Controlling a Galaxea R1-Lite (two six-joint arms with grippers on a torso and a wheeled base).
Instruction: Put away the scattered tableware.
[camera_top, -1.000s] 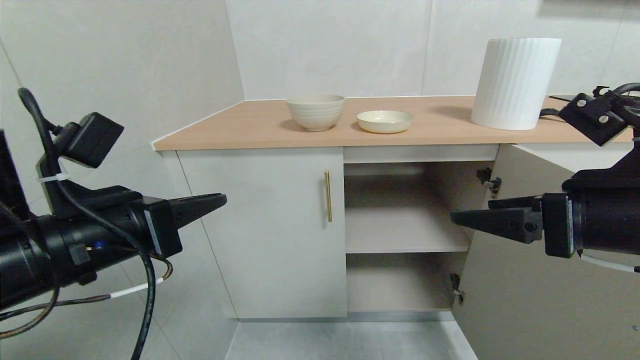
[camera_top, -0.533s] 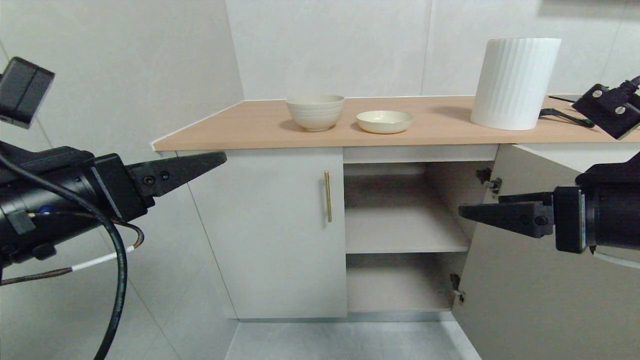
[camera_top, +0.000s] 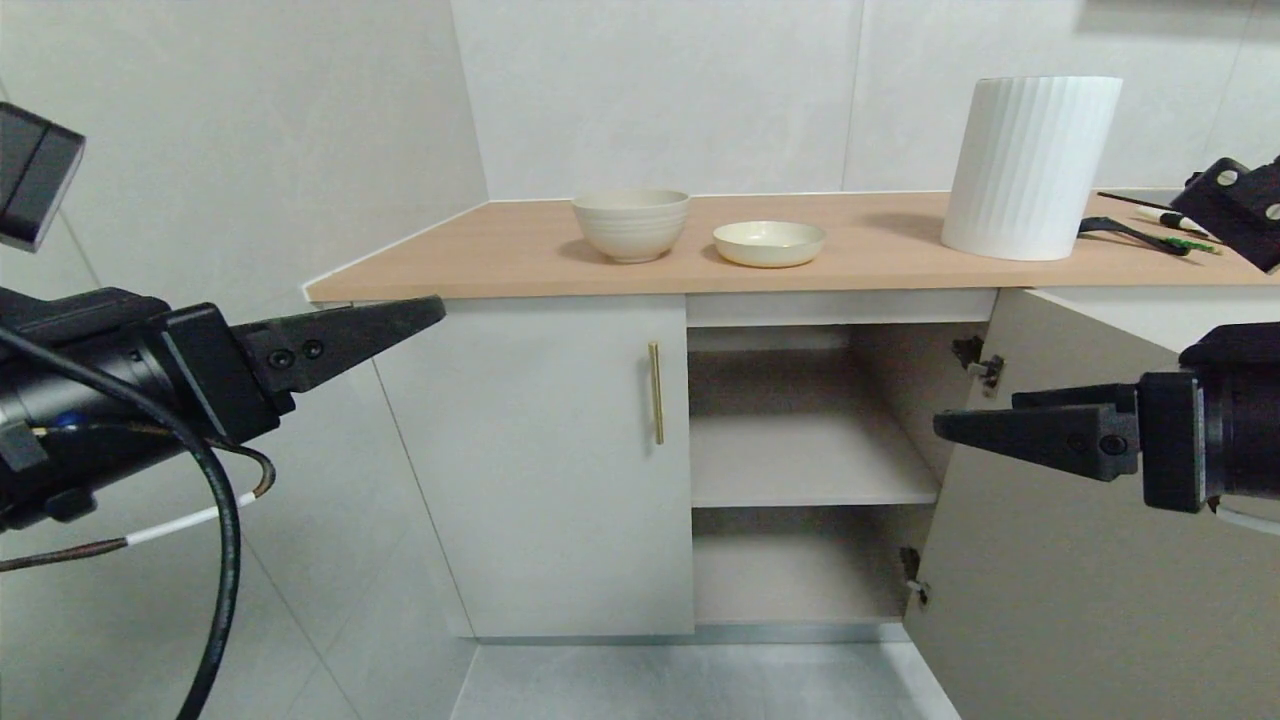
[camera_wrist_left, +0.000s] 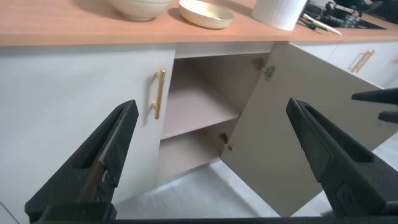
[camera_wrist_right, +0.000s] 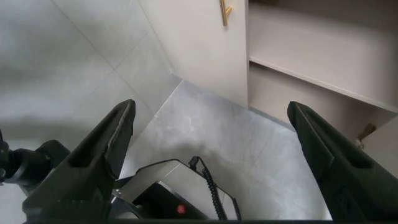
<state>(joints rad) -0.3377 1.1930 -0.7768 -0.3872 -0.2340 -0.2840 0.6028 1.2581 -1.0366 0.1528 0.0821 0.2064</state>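
Note:
On the wooden countertop (camera_top: 480, 260) stand a ribbed cream bowl (camera_top: 630, 225) (camera_wrist_left: 140, 6) and, to its right, a shallow cream dish (camera_top: 769, 243) (camera_wrist_left: 206, 14). Dark utensils (camera_top: 1150, 225) lie at the counter's right end. My left gripper (camera_top: 435, 312) (camera_wrist_left: 211, 107) is open and empty, held out in front of the counter's left corner, just below its edge. At shelf height in front of the open cabinet door, my right gripper (camera_top: 960, 425) (camera_wrist_right: 210, 109) is also open and empty.
A tall white ribbed container (camera_top: 1030, 165) stands right of the dish. The cabinet's left door with a gold handle (camera_top: 655, 392) is closed. Its right door (camera_top: 1050, 580) is swung open, showing two bare shelves (camera_top: 800, 465). A tiled wall is on the left.
My left arm rose from shelf height to just under the counter edge. My right arm drew back to the right, uncovering the utensils on the counter.

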